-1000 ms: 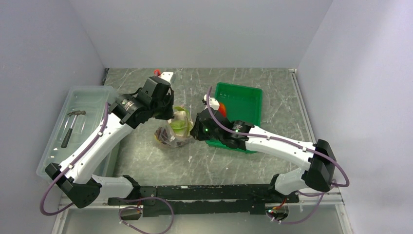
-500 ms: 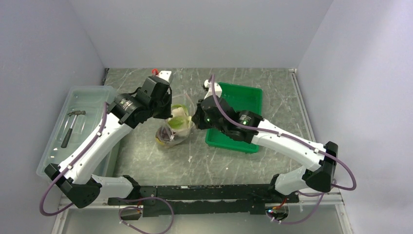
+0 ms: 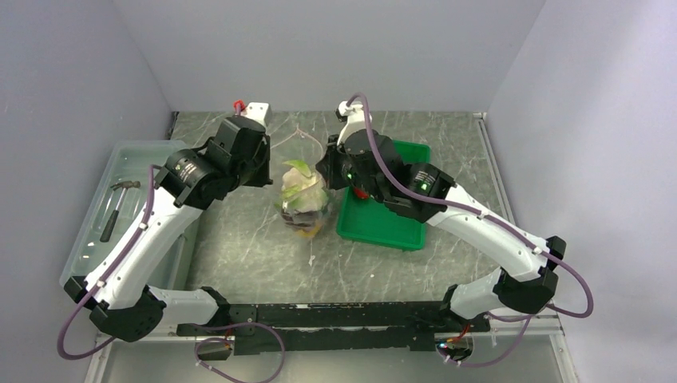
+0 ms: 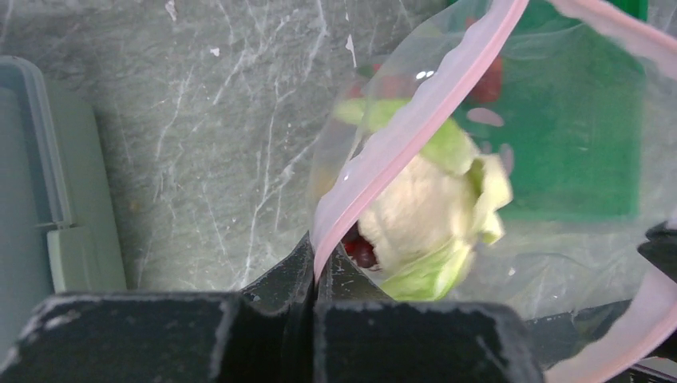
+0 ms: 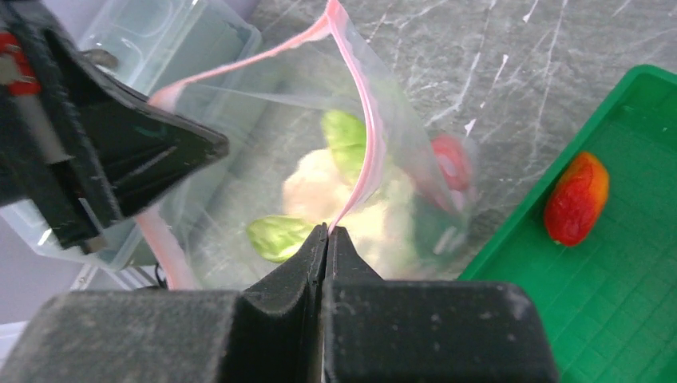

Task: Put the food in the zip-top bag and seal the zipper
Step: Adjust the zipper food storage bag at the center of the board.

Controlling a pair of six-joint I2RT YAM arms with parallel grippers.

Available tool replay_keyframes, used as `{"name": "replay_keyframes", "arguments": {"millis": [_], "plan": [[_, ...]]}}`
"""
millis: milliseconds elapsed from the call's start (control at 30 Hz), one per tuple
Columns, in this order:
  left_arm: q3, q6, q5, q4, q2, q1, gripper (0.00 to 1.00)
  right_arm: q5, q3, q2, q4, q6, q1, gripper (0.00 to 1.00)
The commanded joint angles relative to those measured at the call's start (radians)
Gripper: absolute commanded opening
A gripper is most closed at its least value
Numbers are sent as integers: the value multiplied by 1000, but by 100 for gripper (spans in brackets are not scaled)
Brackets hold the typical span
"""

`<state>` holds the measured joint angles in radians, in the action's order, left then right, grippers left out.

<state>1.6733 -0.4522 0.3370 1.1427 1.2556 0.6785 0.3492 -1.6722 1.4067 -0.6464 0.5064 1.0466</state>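
Observation:
The clear zip-top bag (image 3: 303,199) hangs between both grippers above the table, its mouth held open. Inside it sit the pale green-white leafy vegetable (image 4: 427,215), dark purple grapes (image 4: 361,249) and a red piece (image 5: 449,159). My left gripper (image 4: 315,247) is shut on the pink zipper strip (image 4: 415,120) at the bag's left side. My right gripper (image 5: 327,230) is shut on the zipper strip (image 5: 369,136) at the other side. A red-orange fruit (image 5: 576,198) lies in the green tray (image 3: 391,227), outside the bag.
A large translucent bin (image 3: 132,171) with a hammer (image 3: 118,203) in it stands at the left. The green tray sits right of the bag, under my right arm. Grey walls close in the back and both sides.
Both grippers have risen and moved back, lifting the bag off the table so it now hangs upright. The bag's contents have settled toward its bottom.

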Motion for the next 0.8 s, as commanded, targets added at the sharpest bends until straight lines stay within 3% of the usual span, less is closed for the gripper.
{"name": "replay_keyframes", "arguments": {"millis": [0,100,200,500,767], "plan": [[77,28,31,5,16,0,2,-5,-65,20,-20,-35,-28,0],[53,43,53,-19,23,-1,4,-59,2,-13,57,-30,-23,0],[89,33,25,4,46,-1,0,-54,-11,21,2,-15,-51,0],[76,55,77,-6,32,-1,0,-153,136,26,91,34,-60,0],[6,57,32,-41,16,-2,0,-142,200,11,101,54,-60,0]]}}
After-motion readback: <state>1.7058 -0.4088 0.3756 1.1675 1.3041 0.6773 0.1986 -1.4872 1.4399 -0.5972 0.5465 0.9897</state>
